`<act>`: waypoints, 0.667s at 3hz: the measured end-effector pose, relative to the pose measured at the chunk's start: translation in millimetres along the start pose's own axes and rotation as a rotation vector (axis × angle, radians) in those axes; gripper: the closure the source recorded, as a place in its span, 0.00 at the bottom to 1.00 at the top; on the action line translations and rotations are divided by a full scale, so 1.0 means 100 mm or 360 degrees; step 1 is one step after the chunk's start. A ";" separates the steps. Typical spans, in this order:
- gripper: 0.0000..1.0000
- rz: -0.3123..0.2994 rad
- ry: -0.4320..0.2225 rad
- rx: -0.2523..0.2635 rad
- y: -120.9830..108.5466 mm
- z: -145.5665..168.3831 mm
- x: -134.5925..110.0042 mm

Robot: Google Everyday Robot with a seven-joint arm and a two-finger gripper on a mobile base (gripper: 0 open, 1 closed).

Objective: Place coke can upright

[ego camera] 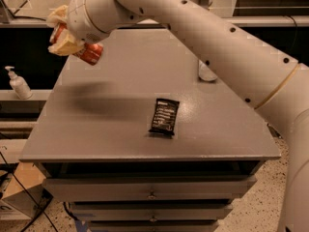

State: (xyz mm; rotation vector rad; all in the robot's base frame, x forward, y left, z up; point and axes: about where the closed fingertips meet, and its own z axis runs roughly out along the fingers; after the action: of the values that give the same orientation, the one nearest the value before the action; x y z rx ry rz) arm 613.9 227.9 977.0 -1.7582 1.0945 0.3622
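The coke can (91,53) is red-orange and is held tilted in the air above the far left part of the grey cabinet top (120,115). My gripper (65,36), with cream-coloured fingers (62,46), is shut on the can at the upper left of the camera view. The fingers hide part of the can. A dark shadow lies on the surface below it.
A black snack wrapper (164,116) lies near the middle front of the top. A clear plastic bottle (206,72) stands at the back right, partly behind my arm. A white soap dispenser (17,83) stands on a ledge to the left. Drawers sit below the top.
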 end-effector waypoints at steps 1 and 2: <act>1.00 -0.0047 -0.0062 0.0012 -0.03 -0.08 0.07; 1.00 -0.0015 -0.0115 0.0072 -0.06 -0.17 0.16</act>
State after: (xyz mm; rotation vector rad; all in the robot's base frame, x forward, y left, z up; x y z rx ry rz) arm 623.5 205.5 977.9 -1.6971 1.0348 0.3894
